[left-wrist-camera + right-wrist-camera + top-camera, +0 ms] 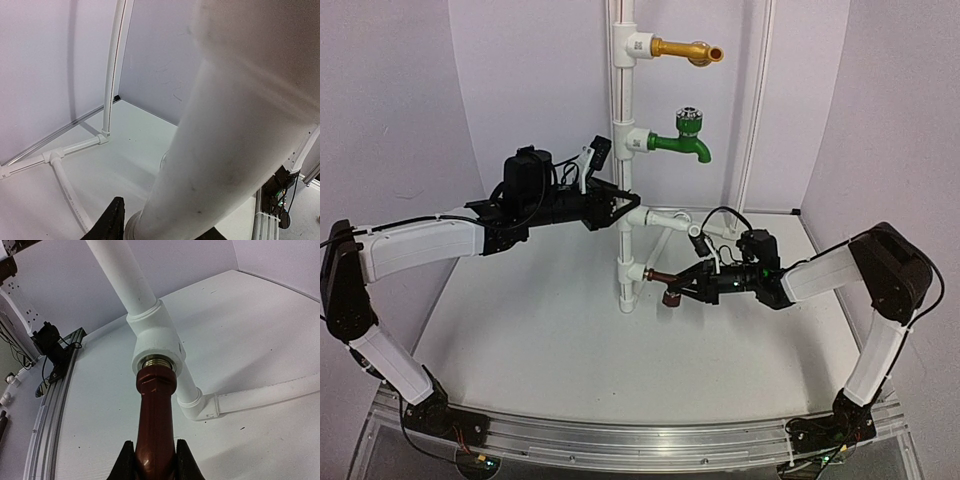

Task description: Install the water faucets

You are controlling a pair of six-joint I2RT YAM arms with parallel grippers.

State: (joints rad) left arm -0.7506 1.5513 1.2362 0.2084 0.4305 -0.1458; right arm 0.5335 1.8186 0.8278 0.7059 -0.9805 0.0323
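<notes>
Top external, left claw: the left claw (620,208) is clamping the upright white pipe stand (623,120) at frame centre, steadying it on the counter (540,330).
Top external, tap: the brown tap (658,277) is sitting just right of the stand's foot, its tail meeting the lowest tee fitting (633,272), with the right claw (680,286) pinching it.
Left wrist, grip: dark fingers (111,224) are pressing either side of the pipe along the bottom edge.
Right wrist, grip: fingers (128,462) are closing tight on the tap's body, bottom centre.
Right wrist, step: threading in; a brass thread (156,362) is showing at the fitting's mouth, so seating is likely unfinished.
Next move: probably calling for more turning about the tap's axis, keeping it straight while the stand is being held.
</notes>
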